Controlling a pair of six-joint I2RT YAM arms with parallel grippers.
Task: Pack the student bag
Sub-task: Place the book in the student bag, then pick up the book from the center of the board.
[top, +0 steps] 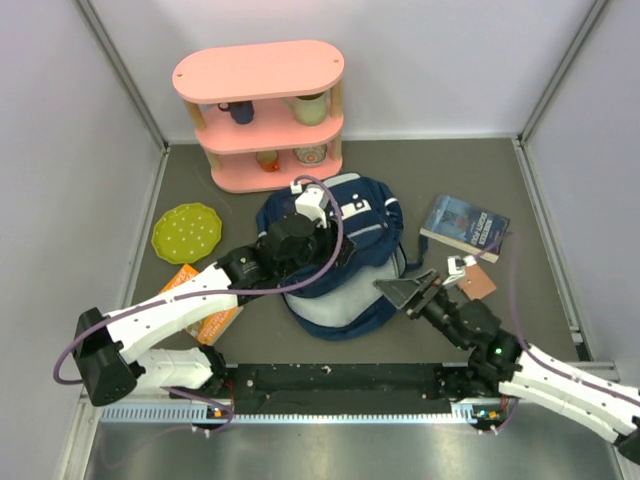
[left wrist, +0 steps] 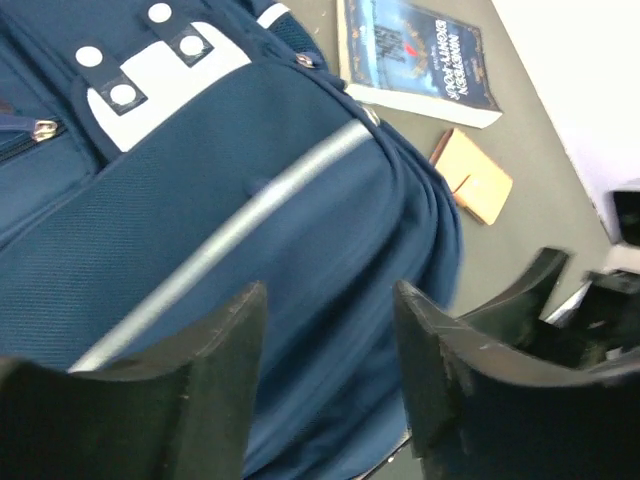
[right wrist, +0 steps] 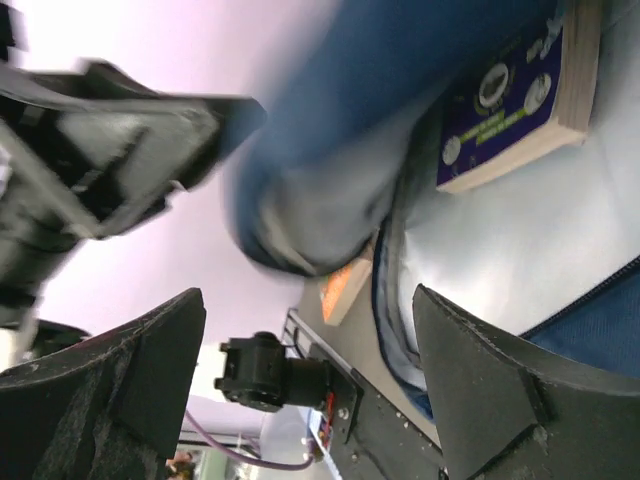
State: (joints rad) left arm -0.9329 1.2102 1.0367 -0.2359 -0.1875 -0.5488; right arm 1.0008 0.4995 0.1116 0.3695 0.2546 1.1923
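Observation:
The student bag (top: 350, 215), navy with a white stripe and a white buckle patch (left wrist: 160, 70), lies in the middle of the table. Its near end gapes open and shows pale lining (right wrist: 520, 250); a dark book with tan page edges (right wrist: 515, 95) lies inside. My left gripper (top: 312, 250) hovers over the bag's front, open, with only blue fabric below its jaws (left wrist: 330, 292). My right gripper (top: 405, 283) is open and empty at the bag's right near edge, facing its mouth (right wrist: 308, 295). A blurred blue flap (right wrist: 380, 60) hangs above that opening.
A blue book (top: 465, 225) and a small tan notebook (top: 478, 283) lie right of the bag. An orange book (top: 205, 305) lies under my left arm. A green plate (top: 187, 232) sits at left. A pink shelf (top: 262, 70) holding cups stands at the back.

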